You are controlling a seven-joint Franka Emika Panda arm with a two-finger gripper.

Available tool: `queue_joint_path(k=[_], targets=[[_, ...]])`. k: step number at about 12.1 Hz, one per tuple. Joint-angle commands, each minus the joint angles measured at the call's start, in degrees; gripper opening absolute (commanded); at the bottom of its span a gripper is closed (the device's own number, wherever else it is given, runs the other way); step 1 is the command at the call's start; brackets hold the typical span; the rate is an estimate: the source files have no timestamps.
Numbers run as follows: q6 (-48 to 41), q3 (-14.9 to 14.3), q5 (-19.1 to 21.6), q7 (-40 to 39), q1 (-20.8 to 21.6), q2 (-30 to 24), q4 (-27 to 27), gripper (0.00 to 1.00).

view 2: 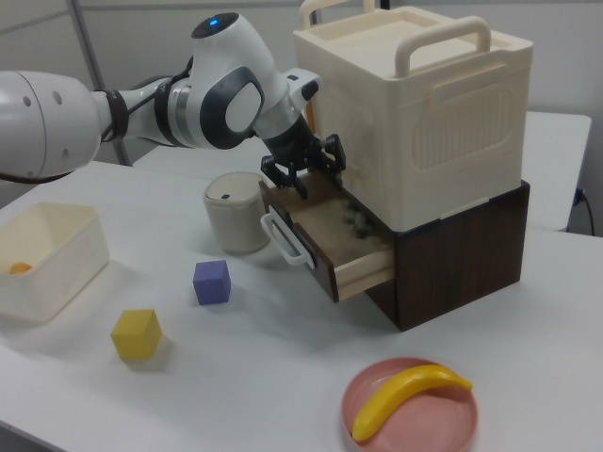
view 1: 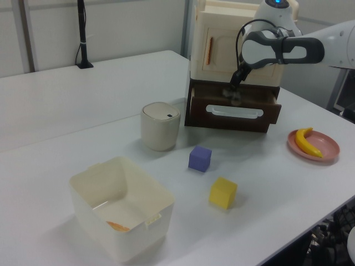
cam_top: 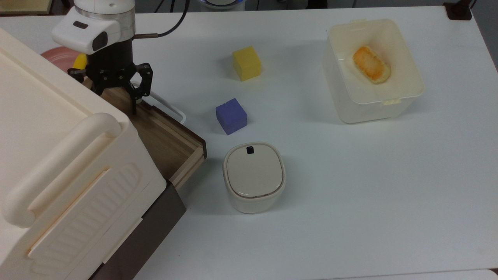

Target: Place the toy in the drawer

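Observation:
The drawer stands pulled out from under the cream cabinet, its dark front and white loop handle facing the table. In the right view, the toy, a small black-and-white shape, lies on the drawer's wooden floor near the cabinet. My gripper hangs open just above the drawer's front part, with nothing between its fingers. In the top view the gripper sits over the drawer's far corner, fingers spread. The left view shows the gripper above the drawer front.
A purple cube and a yellow cube stand on the white table. A small cream lidded bin sits beside the drawer's corner. A white tub holds an orange piece. A pink plate carries a banana.

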Motion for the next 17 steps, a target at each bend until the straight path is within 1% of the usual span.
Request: queue_joint_path(k=[1,2,3,4,6,7,8,9,10,11,12,13,14,15,17], targets=[[-5.73,-0.23,-0.68,0.0,1.81,-3.37,-2.42,0.7],[-9.41,0.21,-0.41,1.39,2.52,-4.94,-2.07,0.7],[-13.11,1.78,-0.06,2.54,2.52,-7.39,-1.89,0.76],[-17.14,2.41,0.37,2.63,2.61,-10.2,-1.89,0.77],[-25.14,2.59,3.09,2.72,3.84,-14.26,-0.23,0.87],[-28.4,2.67,3.97,2.64,4.71,-16.28,-0.22,0.87],[-32.44,2.85,4.5,3.24,5.94,-17.25,-0.13,0.94],[-36.13,4.33,4.51,6.03,6.21,-17.87,0.31,1.0],[-38.78,5.74,4.51,6.93,6.22,-18.23,0.57,1.0],[-41.07,7.23,4.51,11.29,6.3,-18.4,0.57,1.0],[-41.44,8.2,4.51,21.43,6.56,-18.49,0.57,1.0],[-41.53,8.3,4.6,30.14,7.96,-18.32,0.57,1.0],[-41.71,8.3,5.29,34.15,8.41,-18.32,0.49,1.0],[-41.71,8.21,7.13,34.8,8.41,-18.32,0.49,1.0],[-42.58,8.12,7.67,36.2,8.59,-18.41,0.4,1.0]])
